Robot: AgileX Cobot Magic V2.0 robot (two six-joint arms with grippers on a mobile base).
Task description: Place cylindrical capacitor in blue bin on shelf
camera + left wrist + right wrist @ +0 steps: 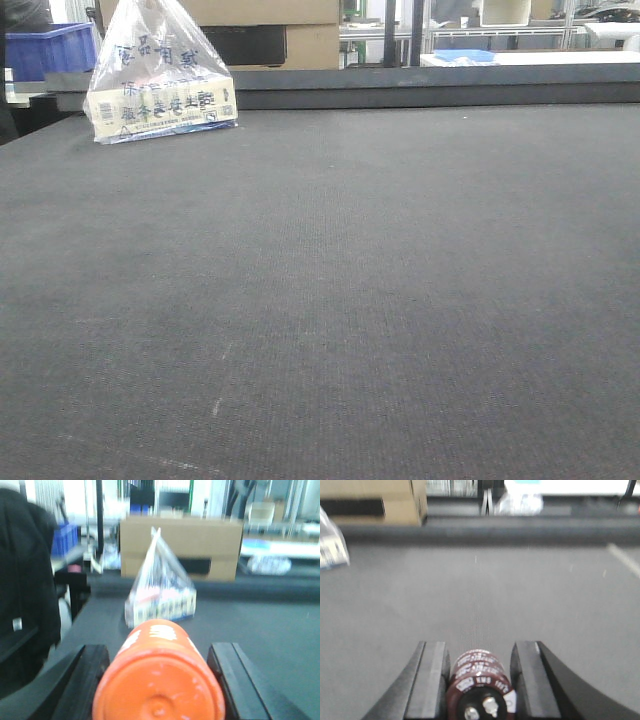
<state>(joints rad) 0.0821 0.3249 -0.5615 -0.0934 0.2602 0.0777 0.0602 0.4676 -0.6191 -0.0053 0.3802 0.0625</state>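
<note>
Right gripper [479,652]: black jaws clamping a dark-brown cylindrical capacitor [480,685]. Left gripper [158,651]: jaws holding an orange white-printed cylinder [159,690] over the dark woven tabletop [380,300].

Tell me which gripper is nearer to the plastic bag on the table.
Left. The left gripper, holding an orange cylinder, faces the plastic bag straight ahead. From the right gripper, holding the capacitor, the bag sits farther, off to its left.

Both black: left gripper [159,652] blocky; right gripper [479,647] inner faces seemingly greyish.
</note>
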